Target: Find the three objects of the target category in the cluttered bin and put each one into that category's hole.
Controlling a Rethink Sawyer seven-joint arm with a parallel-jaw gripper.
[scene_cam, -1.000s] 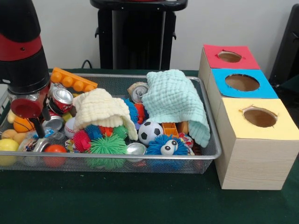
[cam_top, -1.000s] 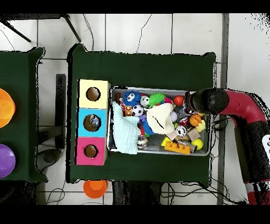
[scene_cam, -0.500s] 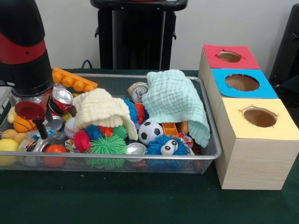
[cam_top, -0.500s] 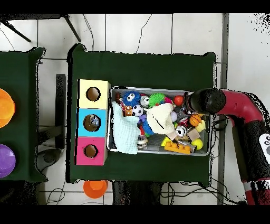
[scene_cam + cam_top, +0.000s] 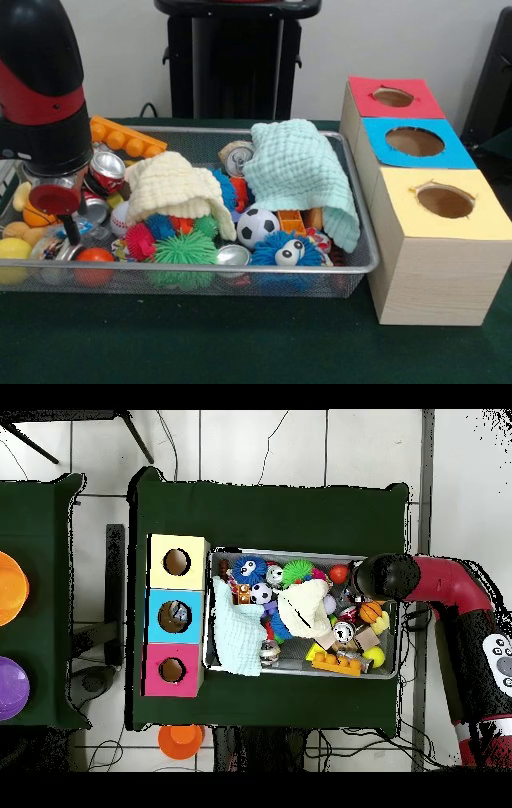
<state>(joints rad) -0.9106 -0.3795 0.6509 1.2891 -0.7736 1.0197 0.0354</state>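
A wire mesh bin (image 5: 360, 260) holds mixed toys. Among them are a red can (image 5: 106, 170), a silver can top (image 5: 237, 158), a flattened can (image 5: 233, 255), a soccer ball (image 5: 258, 226), a baseball (image 5: 120, 218) and a basketball (image 5: 36, 214). A cream cloth (image 5: 172, 188) and a mint cloth (image 5: 302, 172) cover part of the pile. My gripper (image 5: 69, 230) hangs low over the bin's left end, just above the clutter beside a red ball (image 5: 94, 258). In the overhead view the arm's end (image 5: 385, 576) is beside the ball.
Three boxes with holes stand right of the bin: red (image 5: 392, 98), blue (image 5: 414, 142), yellow (image 5: 445, 202). An orange toy brick (image 5: 126, 138) lies at the bin's back left. Spiky balls (image 5: 186, 250) and a blue fuzzy toy (image 5: 280, 248) fill the front.
The arm has sunk a little over the bin's left end. Nothing in the bin has moved.
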